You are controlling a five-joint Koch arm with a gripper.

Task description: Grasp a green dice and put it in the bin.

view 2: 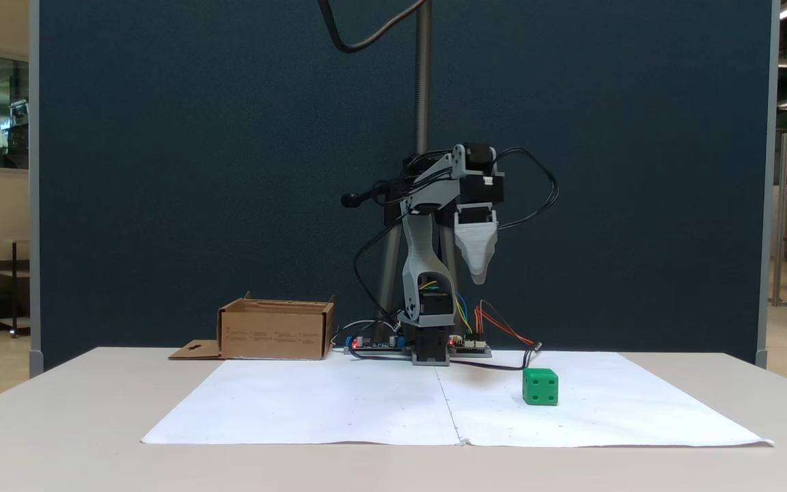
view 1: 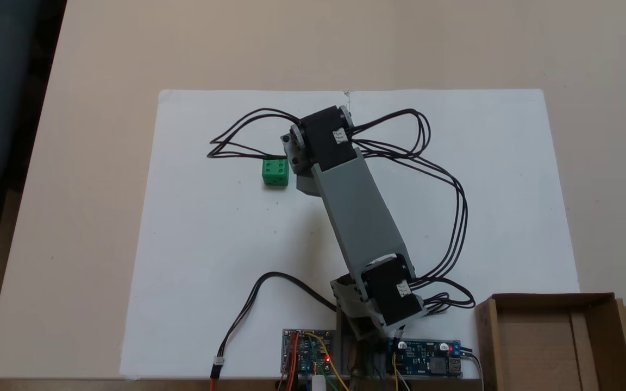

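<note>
Apparently light and rigid, the green dice (view 2: 540, 387) invited gripping across opposite flat faces; end effector (view 2: 478, 277) state indiscernible.

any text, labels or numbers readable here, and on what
No text can be read in either fixed view.
Cardboard box: rows of small dark print on its front wall, too small to read.
Servo motors: small white stickers, blurred.
Circuit boards: markings too small to read.
Green dice: sunken pips, no numerals.
</note>
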